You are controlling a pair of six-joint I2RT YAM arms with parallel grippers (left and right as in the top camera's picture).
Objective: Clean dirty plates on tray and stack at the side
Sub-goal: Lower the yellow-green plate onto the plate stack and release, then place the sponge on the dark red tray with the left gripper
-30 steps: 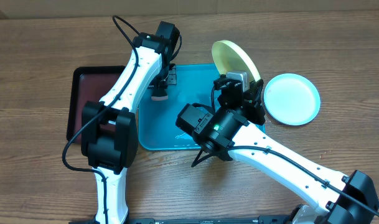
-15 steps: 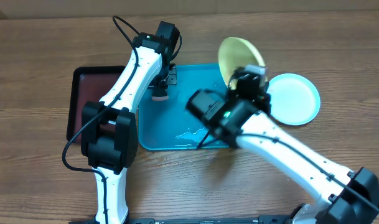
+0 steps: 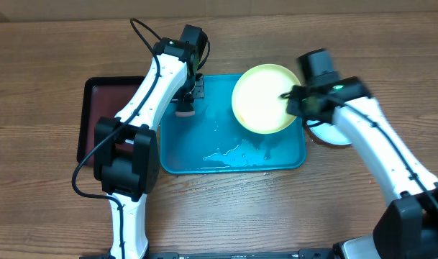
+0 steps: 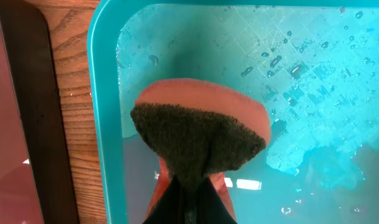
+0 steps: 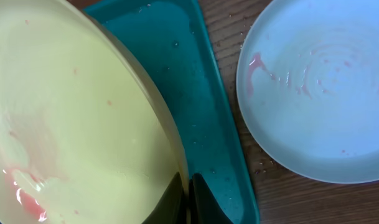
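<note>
Pale yellow plate [image 3: 260, 99], upper centre, is clamped at its rim by the right gripper [image 5: 188, 198]; judged light, stiff, wet-slick. Sponge [image 4: 198, 137] is pinched by the left gripper [image 4: 189, 190].

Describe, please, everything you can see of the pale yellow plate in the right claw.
The pale yellow plate is round, shallow and plastic-looking, with a low rim. Its face is turned up, with pink-red smears near one edge. The right claw pinches its rim. It is over the far right part of the turquoise tray; whether it touches the tray is unclear.
</note>
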